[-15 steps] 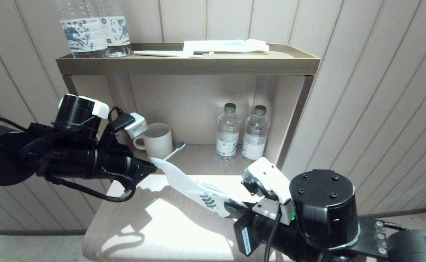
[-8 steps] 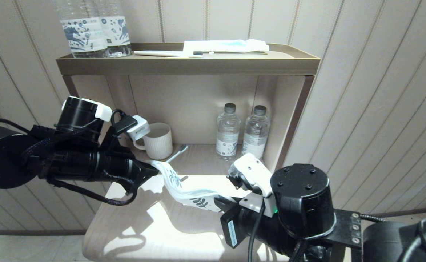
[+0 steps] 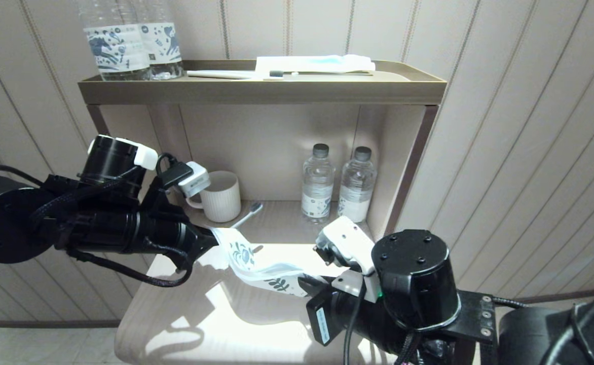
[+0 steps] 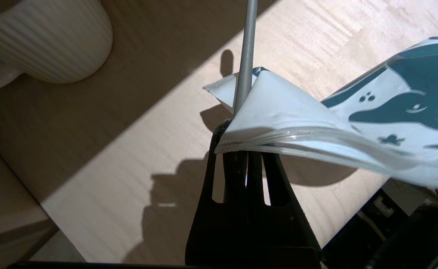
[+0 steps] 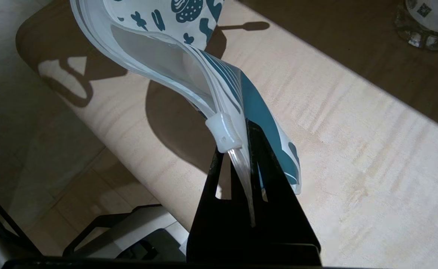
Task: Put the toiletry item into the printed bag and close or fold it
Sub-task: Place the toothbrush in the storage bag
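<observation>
L gripper (image 3: 211, 238) clamped on printed bag (image 3: 256, 263) end, 9 o'clock | R gripper (image 3: 307, 281) clamped on slider end, 4 o'clock | bag sags between, above table (image 3: 175, 324) | light, floppy, slick film; grip ends by seal | toothbrush (image 3: 249, 214) sticks out past L end

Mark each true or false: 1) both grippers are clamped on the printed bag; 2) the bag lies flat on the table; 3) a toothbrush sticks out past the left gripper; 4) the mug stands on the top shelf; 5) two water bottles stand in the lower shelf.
1) True: left gripper and right gripper each pinch an end of the printed bag.
2) False: it hangs bowed between them, above the table.
3) True: the toothbrush pokes out beyond it.
4) False: the mug stands in the lower shelf.
5) True: two water bottles stand there.
</observation>
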### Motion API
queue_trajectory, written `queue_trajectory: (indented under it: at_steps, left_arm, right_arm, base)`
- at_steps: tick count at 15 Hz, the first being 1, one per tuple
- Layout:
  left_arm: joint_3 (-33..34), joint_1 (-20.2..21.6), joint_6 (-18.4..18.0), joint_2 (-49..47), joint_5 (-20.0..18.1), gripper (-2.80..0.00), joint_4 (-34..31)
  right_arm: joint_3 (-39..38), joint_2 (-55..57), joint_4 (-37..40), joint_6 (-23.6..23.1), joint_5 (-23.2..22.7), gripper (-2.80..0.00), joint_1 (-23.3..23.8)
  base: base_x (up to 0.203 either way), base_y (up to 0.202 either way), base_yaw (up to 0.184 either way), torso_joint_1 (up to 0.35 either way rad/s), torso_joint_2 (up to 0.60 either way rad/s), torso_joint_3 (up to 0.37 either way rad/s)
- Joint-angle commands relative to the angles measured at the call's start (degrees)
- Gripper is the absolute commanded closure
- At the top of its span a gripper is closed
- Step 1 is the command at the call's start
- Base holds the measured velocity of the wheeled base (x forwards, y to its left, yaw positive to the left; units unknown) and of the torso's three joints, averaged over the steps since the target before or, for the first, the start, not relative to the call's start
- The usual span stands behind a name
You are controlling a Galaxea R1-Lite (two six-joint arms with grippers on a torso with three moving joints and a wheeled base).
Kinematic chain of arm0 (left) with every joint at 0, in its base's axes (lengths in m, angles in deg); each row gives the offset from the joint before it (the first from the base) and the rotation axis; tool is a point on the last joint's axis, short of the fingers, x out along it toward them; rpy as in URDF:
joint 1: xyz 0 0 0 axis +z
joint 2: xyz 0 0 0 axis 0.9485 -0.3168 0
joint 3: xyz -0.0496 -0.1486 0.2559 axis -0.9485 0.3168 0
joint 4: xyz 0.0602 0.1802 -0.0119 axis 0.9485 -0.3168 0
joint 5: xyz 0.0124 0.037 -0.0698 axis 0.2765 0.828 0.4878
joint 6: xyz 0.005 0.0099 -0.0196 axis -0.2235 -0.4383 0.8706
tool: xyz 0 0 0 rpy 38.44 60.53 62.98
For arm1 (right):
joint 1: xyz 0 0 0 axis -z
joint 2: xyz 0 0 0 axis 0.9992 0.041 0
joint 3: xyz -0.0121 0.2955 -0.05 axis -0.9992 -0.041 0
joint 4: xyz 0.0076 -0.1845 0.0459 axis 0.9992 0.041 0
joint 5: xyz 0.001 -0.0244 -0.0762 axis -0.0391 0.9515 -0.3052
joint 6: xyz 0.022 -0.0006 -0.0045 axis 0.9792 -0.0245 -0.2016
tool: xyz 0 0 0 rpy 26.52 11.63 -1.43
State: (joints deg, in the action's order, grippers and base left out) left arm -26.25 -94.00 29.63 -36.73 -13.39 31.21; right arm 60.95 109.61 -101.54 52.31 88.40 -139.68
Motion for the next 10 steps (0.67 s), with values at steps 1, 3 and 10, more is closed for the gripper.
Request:
queue_trajectory:
  at_steps: [1,3,10]
  left_arm:
    - [-0.09,-0.23,-0.09,1.46,0.91,0.00,-0.08]
    - [-0.10,-0.43,-0.05,4.53,2.70,0.00,-0.14]
    - [-12.74,-1.63,-13.28,11.15,3.15,0.00,-20.24]
  right_arm:
    - [-1.55,-3.69,-0.07,-1.35,0.10,0.00,0.61]
    - [-3.37,-6.61,0.33,-6.36,0.47,0.00,2.60]
    - [-6.87,-10.54,0.41,-12.61,0.80,0.00,6.15]
  base:
    - [0.000,0.000,0.000,0.000,0.00,0.000]
    - [0.000,0.000,0.000,0.000,0.00,0.000]
    - [0.000,0.000,0.000,0.000,0.00,0.000]
